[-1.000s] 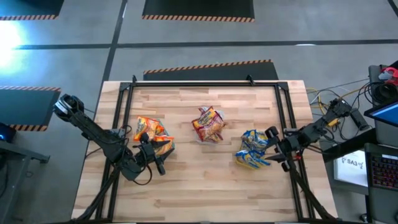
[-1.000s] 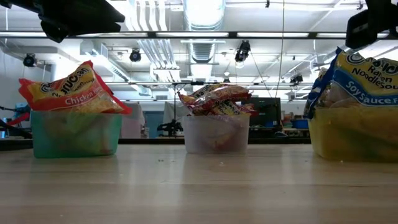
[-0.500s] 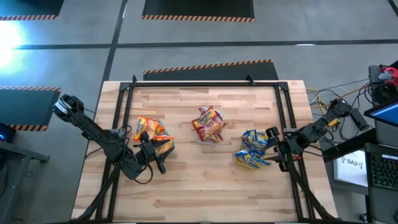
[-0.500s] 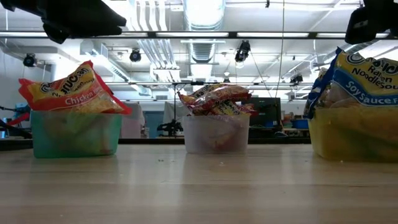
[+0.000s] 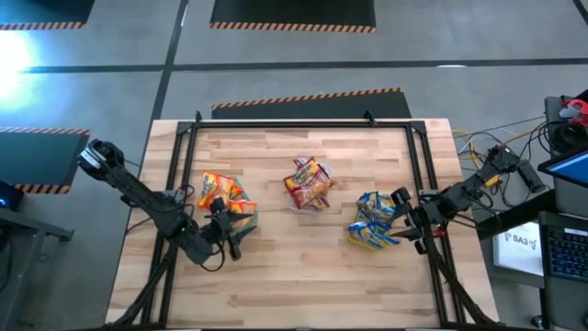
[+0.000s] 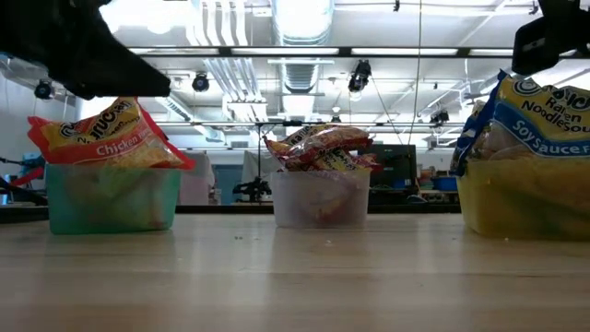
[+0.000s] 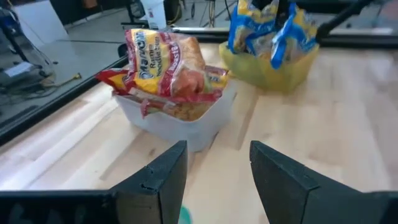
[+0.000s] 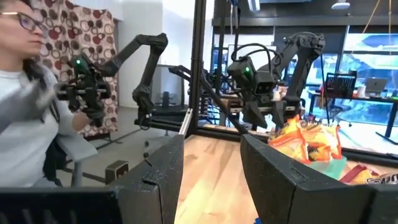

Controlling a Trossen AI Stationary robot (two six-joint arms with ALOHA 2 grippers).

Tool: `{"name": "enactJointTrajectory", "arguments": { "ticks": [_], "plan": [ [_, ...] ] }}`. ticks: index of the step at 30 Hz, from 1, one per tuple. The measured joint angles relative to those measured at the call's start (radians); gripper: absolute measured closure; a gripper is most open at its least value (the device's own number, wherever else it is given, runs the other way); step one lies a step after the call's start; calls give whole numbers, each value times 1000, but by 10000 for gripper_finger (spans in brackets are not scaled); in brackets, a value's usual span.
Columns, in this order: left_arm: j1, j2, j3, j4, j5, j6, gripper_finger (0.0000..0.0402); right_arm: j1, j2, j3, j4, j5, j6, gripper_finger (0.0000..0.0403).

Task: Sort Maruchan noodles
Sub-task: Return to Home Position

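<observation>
The Maruchan noodles lie heaped in three bins in a row across the table. Orange packets (image 5: pixel 220 193) sit in the green bin (image 6: pixel 111 198) at the left. Red packets (image 5: pixel 308 184) fill the clear bin (image 7: pixel 186 121) in the middle. Blue packets (image 5: pixel 372 221) are in the yellow bin (image 6: pixel 521 198) at the right. My left gripper (image 5: pixel 231 232) hangs open just near of the green bin and points toward the clear bin, with nothing between its fingers (image 7: pixel 165 171). My right gripper (image 5: pixel 402 210) stands open beside the yellow bin, also with nothing in it (image 8: pixel 211 143).
Black frame rails (image 5: pixel 294 124) run along the table's far edge and both sides. Bare wood (image 5: pixel 303 276) stretches across the near half of the table. A person (image 8: pixel 31 99) sits beyond the table's left side, holding control arms.
My left gripper has come down beside the green bin's near side and has turned a little. In the low view its dark body now hangs lower, over the orange packets. The packets and bins have stayed where they were.
</observation>
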Motion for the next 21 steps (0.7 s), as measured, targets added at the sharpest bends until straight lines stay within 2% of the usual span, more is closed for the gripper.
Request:
{"name": "enactJointTrajectory", "arguments": {
  "ticks": [13, 17, 21],
  "plan": [
    [85, 10, -24, 3, 57, 20, 243, 0, 0, 0, 0, 0, -5, 252],
    [87, -78, -88, 45, 47, 21, 243, 0, 0, 0, -2, 0, -5, 252],
    [97, -208, -210, 148, -11, 23, 243, 0, 0, -1, -12, 0, -5, 252]
  ]
}}
